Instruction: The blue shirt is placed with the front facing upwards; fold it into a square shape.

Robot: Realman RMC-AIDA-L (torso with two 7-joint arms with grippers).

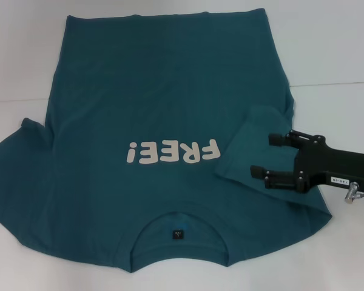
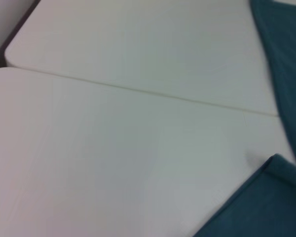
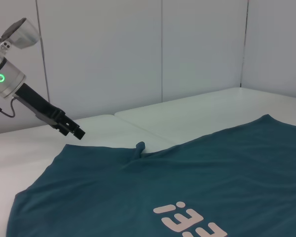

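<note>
Table (image 1: pixel 340 42), white, carries the blue shirt (image 1: pixel 151 103) spread front-up, right sleeve folded inward beside its FREE! lettering (image 1: pixel 173 151). Right gripper (image 1: pixel 262 155) hovers over that sleeve, fingers apart, empty. Left gripper (image 3: pixel 74 130) hangs beyond the shirt's left edge; its fingers are spread wide.

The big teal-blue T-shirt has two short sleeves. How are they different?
The left sleeve lies spread flat, sticking out sideways; the right sleeve is folded inward over the T-shirt's front. The open right gripper is at the right sleeve; the left gripper hangs away from the left. Both are teal-blue.
</note>
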